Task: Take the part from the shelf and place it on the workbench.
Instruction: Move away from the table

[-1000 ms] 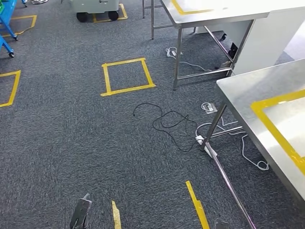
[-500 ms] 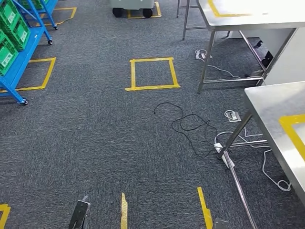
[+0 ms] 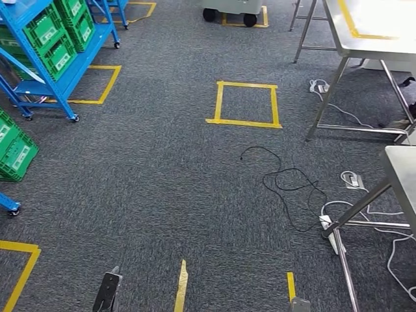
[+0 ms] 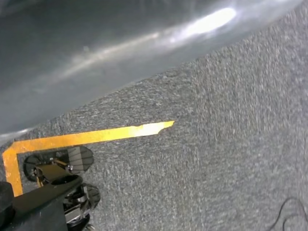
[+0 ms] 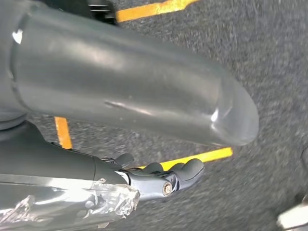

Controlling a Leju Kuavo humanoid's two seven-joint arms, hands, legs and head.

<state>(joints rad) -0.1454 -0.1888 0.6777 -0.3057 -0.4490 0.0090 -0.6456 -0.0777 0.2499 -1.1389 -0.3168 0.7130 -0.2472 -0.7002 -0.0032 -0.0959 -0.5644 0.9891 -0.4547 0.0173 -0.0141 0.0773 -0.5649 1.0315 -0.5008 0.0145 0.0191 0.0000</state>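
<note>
Blue shelf [image 3: 58,71] with green bins [image 3: 61,55], steel workbench [image 3: 363,39], taped square [image 3: 245,103]

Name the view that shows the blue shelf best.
The head view: the blue shelf stands at the far left on the carpet, its tiers holding green bins. The left wrist view gives carpet and yellow tape, the right wrist view the right hand over carpet; neither includes the shelf.

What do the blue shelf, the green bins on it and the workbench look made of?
Blue shelf: seemingly painted metal, thin struts on castors. Green bins: probably moulded plastic, lattice walls, white labels. Workbench: likely stainless steel, its silver top glaring with reflected light.
</note>
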